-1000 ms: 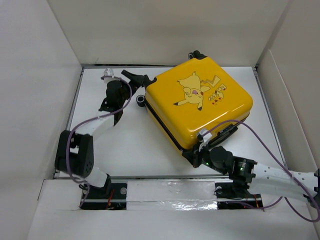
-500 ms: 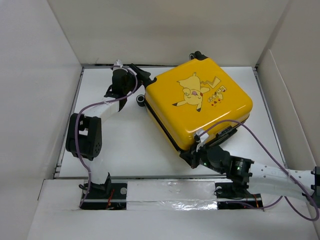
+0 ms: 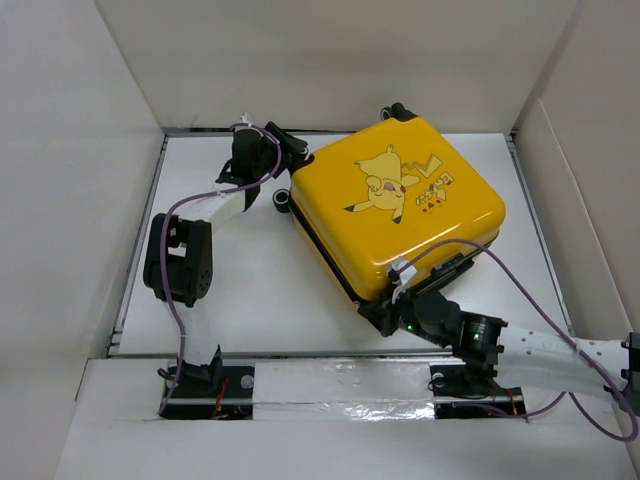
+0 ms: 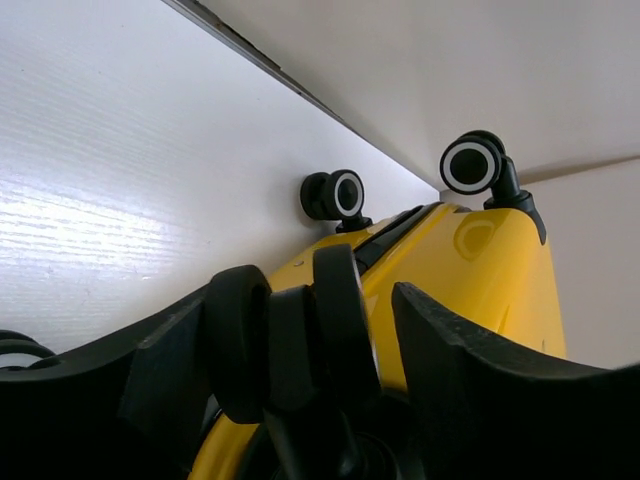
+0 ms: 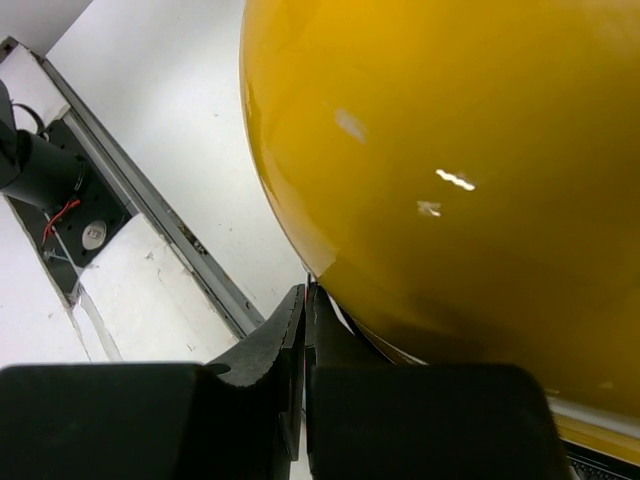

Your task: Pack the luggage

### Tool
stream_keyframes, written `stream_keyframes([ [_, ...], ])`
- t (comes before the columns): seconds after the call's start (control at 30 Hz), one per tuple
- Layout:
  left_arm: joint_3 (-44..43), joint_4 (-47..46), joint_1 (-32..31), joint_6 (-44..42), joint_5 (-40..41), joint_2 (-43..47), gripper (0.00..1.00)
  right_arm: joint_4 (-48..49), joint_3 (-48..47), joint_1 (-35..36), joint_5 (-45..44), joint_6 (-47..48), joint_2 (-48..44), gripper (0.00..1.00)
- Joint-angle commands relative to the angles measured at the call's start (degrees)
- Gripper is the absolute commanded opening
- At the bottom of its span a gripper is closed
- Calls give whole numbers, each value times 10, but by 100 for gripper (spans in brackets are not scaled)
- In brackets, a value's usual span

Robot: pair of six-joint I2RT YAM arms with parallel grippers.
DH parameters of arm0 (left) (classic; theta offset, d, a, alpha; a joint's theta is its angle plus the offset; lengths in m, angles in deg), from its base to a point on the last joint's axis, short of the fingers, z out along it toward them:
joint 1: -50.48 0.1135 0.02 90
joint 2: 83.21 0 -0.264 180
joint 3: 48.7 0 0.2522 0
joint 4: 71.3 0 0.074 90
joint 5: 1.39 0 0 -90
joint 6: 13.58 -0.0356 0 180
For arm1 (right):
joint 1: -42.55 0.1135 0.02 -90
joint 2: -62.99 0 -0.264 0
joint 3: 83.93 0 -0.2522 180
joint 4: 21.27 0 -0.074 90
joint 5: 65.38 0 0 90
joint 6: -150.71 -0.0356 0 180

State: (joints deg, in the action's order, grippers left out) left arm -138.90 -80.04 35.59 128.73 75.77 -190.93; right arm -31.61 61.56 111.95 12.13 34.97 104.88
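The yellow luggage (image 3: 400, 205) with the Pikachu print lies closed and flat on the white table. My left gripper (image 3: 290, 155) is at its far left corner. In the left wrist view (image 4: 310, 300) the jaws stand open on either side of a black suitcase wheel (image 4: 290, 340), with a gap on the right side; two more wheels (image 4: 340, 195) show beyond. My right gripper (image 3: 383, 312) is at the luggage's near corner. In the right wrist view (image 5: 305, 295) its fingers are pressed together, tips at the seam under the yellow shell (image 5: 450, 150). I cannot tell if anything is pinched between them.
White walls (image 3: 90, 120) enclose the table on the left, back and right. A metal rail (image 5: 150, 210) and taped ledge (image 3: 340, 385) run along the near edge. Another wheel (image 3: 283, 203) sticks out on the luggage's left side. A purple cable (image 3: 520, 275) loops over the right arm.
My left arm has swung right and forward, bringing its gripper a little closer to the luggage's far left corner wheel. My right gripper and the luggage have barely moved.
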Motion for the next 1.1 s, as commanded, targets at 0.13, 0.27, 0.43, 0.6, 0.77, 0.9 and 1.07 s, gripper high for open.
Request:
stream_keyframes([
  [0.13,-23,-48,-7,22,12,-21,44,61,-21,20,73,-19,-23,0],
  [0.27,-15,-78,-1,32,-18,-32,3,57,-21,20,70,-19,-23,0],
  [0.43,114,-147,24,21,42,29,0,16,-18,20,-4,-19,-72,0],
  [0.6,344,-314,70,64,56,172,0,-24,-39,-36,-22,17,-117,0],
  [0.77,518,-344,38,27,118,290,0,-53,-82,-181,76,81,-107,0],
  [0.9,624,-334,-20,27,163,415,0,-22,-113,-320,184,117,-62,0],
  [1.07,691,-257,-98,29,205,550,0,87,-110,-302,277,97,40,0],
])
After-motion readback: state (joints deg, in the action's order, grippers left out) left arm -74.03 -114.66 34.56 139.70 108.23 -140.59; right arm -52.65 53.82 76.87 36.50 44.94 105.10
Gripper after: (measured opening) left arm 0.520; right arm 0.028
